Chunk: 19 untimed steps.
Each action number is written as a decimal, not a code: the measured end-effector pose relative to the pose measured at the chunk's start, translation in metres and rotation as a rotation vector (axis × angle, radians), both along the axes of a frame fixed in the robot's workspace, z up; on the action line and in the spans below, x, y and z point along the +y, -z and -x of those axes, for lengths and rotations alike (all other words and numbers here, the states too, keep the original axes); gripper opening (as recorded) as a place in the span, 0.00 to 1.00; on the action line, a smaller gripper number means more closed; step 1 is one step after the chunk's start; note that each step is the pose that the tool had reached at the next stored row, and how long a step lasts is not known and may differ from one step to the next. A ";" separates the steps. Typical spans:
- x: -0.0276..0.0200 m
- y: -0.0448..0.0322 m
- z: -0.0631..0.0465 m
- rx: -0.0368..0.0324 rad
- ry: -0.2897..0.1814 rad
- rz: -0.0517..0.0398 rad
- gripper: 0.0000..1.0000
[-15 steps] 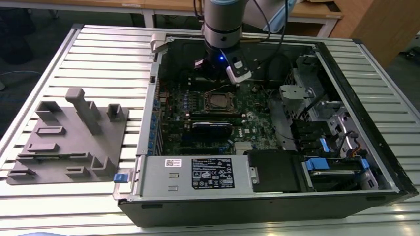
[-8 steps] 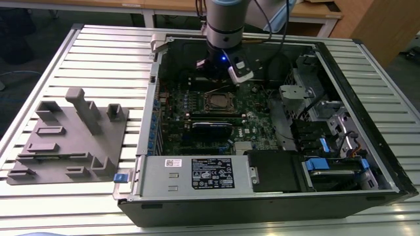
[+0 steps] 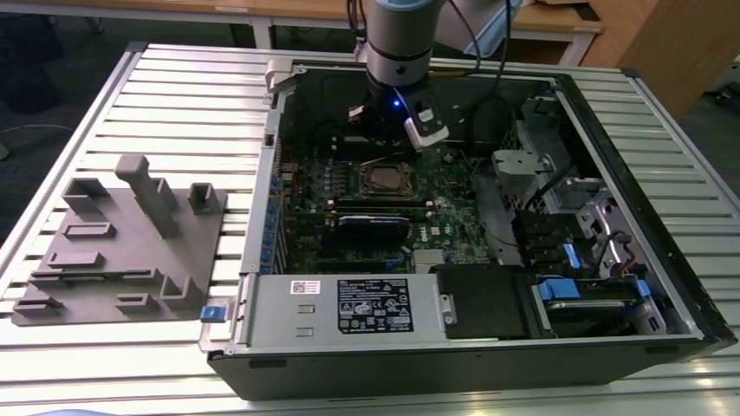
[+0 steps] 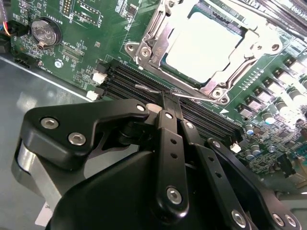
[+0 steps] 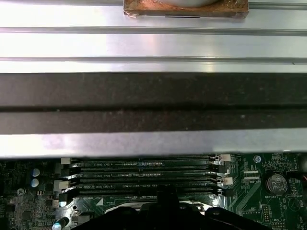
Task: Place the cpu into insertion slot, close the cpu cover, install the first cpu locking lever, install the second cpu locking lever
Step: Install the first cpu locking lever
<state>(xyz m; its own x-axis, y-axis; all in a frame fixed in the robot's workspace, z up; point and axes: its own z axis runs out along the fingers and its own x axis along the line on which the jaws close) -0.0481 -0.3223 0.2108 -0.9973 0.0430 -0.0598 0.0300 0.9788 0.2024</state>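
The cpu [image 4: 204,40] lies flat in the insertion slot [image 3: 387,180] on the green board, its silver top showing. The cpu cover [image 4: 144,50] lies down around it as a shiny frame. My gripper [image 4: 165,98] hangs just beside the socket, over the memory slots, with its black fingers [image 4: 169,139] together. A thin metal locking lever [image 4: 146,88] ends right at the tips; I cannot tell whether it is pinched. In the exterior view the gripper [image 3: 382,137] sits inside the open case just behind the socket.
Long black memory slots [image 4: 129,81] run beside the socket. A coin battery [image 4: 45,31] sits on the board. A dark card [image 3: 370,224], the power supply [image 3: 347,303] and drive bays [image 3: 578,251] crowd the case. A grey fixture [image 3: 121,243] stands at the exterior view's left.
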 end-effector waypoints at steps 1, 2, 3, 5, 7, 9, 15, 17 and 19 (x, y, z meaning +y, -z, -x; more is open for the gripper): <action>0.0000 0.0005 0.000 0.0000 0.000 0.0000 0.10; 0.0000 0.0011 0.000 0.0001 0.000 0.0001 0.10; 0.0001 0.0019 0.000 0.0001 0.000 0.0001 0.10; 0.0004 0.0032 0.000 0.0001 0.000 0.0001 0.10; 0.0007 0.0043 0.000 0.0000 0.000 0.0001 0.10; 0.0010 0.0053 0.000 0.0001 0.000 0.0001 0.10; 0.0016 0.0081 0.000 0.0002 0.000 0.0002 0.10; 0.0016 0.0084 0.000 0.0001 0.005 0.0006 0.10; 0.0017 0.0088 0.000 0.0000 0.025 0.0010 0.10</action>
<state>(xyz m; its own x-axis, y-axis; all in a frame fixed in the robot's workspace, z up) -0.0479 -0.3207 0.2020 -0.9959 0.0677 -0.0599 0.0544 0.9780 0.2014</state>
